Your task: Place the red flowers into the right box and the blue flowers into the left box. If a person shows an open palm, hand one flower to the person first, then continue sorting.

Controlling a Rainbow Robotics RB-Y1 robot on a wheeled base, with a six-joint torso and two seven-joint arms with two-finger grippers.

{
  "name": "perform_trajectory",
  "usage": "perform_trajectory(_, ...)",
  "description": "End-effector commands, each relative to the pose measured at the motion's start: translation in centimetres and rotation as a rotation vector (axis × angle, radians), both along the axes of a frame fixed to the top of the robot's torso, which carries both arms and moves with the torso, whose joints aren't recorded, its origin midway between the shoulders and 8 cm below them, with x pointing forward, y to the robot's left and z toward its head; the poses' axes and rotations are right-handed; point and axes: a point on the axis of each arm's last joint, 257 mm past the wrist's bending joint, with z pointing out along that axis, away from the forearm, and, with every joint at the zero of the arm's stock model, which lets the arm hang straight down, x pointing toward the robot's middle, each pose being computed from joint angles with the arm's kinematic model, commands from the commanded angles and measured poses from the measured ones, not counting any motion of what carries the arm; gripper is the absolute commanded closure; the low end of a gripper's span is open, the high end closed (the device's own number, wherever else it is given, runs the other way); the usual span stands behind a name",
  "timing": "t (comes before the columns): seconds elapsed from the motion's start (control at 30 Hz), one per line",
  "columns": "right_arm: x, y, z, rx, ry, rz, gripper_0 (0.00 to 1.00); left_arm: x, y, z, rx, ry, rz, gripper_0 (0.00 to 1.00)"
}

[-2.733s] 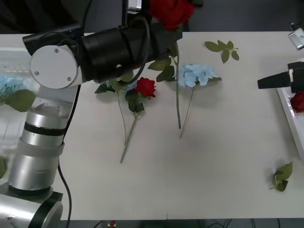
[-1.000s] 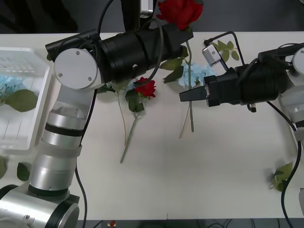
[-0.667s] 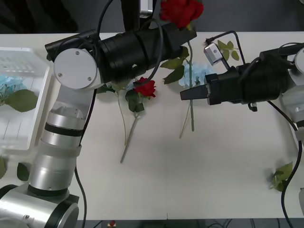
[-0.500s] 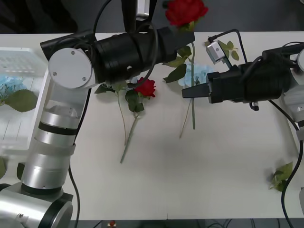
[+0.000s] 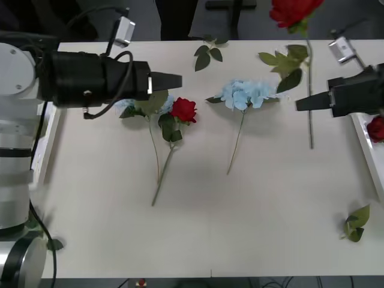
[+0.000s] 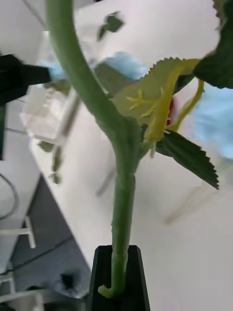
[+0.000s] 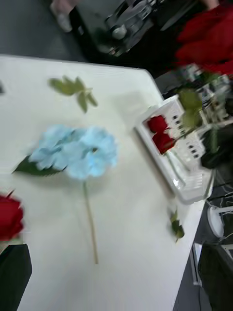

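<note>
The right gripper (image 5: 298, 107) hangs over the right side of the counter (image 5: 240, 228), its black jaws clamped on the stem of a red rose (image 5: 293, 10) that stands upright, bloom up at the far edge, stem running straight down to a free end well above the counter surface. In the right wrist view the stem (image 6: 121, 214) sits pinched between the jaws, with serrated leaves branching off to one side. Beside this gripper, at the counter's right edge, is the shallow white tray (image 5: 367, 150) with a red bloom (image 5: 376, 129) inside (the left wrist view shows two blooms there). The left gripper (image 5: 179, 80) points rightward over the counter's left part; its jaws are apart. Just by its tip lie a second red rose (image 5: 183, 110) and a blue flower, stems pointing toward the near edge. A blue hydrangea (image 5: 243, 94) lies mid-counter, head far, stem angled near and slightly left.
</note>
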Motion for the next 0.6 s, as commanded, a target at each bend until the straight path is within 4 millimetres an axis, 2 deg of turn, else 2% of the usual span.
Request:
perform_trajectory(0.03,1.1,-8.9,3.1,-0.202,-0.042,-0.176,1.0,0.0,4.6,-4.0,0.149,0.07,0.09,0.0)
perform_trajectory(0.17,1.0,-15.7,3.7,-0.364,-0.037,-0.31,1.0,0.5,7.9,-7.0,0.261,0.133,0.215,0.0)
perform_trajectory(0.33,-0.7,-25.3,2.1,-0.565,0.01,-0.511,1.0,1.1,11.6,-10.3,0.374,0.225,0.423,0.0)
perform_trajectory(0.47,-1.3,-30.3,0.9,-0.655,0.003,-0.62,1.0,1.5,12.4,-11.3,0.389,0.272,0.546,0.0)
perform_trajectory(0.6,-1.6,-33.1,0.1,-0.684,-0.01,-0.697,1.0,2.4,12.4,-11.7,0.385,0.287,0.645,0.0)
